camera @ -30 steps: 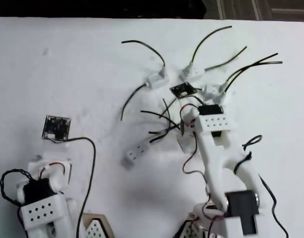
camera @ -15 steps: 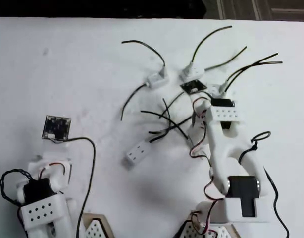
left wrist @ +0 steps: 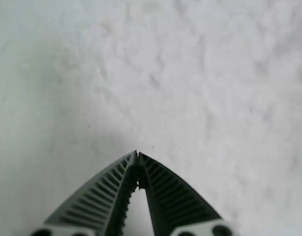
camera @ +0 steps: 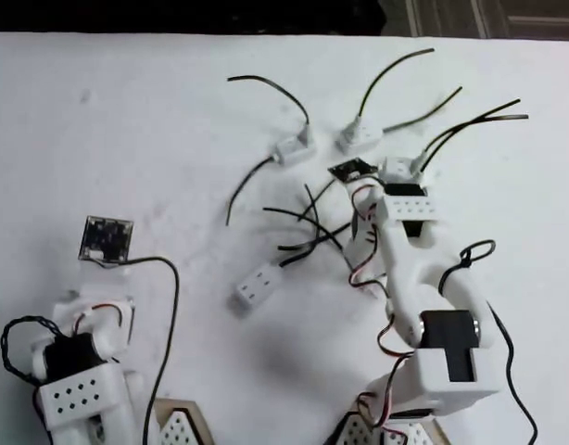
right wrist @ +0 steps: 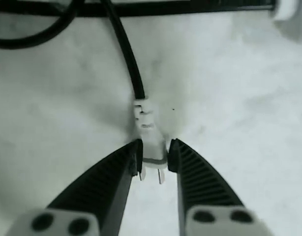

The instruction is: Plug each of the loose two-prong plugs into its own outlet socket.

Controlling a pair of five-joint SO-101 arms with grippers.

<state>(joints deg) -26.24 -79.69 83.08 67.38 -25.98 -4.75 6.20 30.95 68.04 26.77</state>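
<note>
- At the table's (camera: 127,120) right side, the right arm (camera: 423,278) lies stretched toward the tangle of black leads. Seen from above, its white wrist housing covers its own pincer and what the pincer holds.
- From the wrist camera, the right gripper (right wrist: 154,155) is clamped on a white two-prong plug (right wrist: 149,137), with one ribbed finger pressed against each side of the plug body.
- The prongs (right wrist: 161,176) point back between the fingers toward the camera, and one of them is partly masked by a fingertip.
- A black cable (right wrist: 124,49) leaves the plug's far end and runs off past the picture's edge.
- A soft shadow sits beside the plug, but I cannot tell whether the plug rests on the table or hangs just above it.
- A white piece (right wrist: 288,14) is cut off at the corner of that view, and too little of it shows to name it.
- The left gripper (left wrist: 137,162) is closed on nothing, its two toothed tips meeting over bare white table.
- The left arm (camera: 76,389) sits folded at the near left corner, well apart from the leads.
- A holed white block (camera: 257,283) lies near the middle of the table, tilted, with a black lead at one end.
- The three smaller white blocks (camera: 292,148) lie farther back, each with a black lead. From above they are too small to tell socket from plug.
- The small dark board (camera: 107,238) at the left is the left arm's wrist camera, and the other dark board (camera: 349,170), just beyond the right arm's wrist, is that arm's own camera.
</note>
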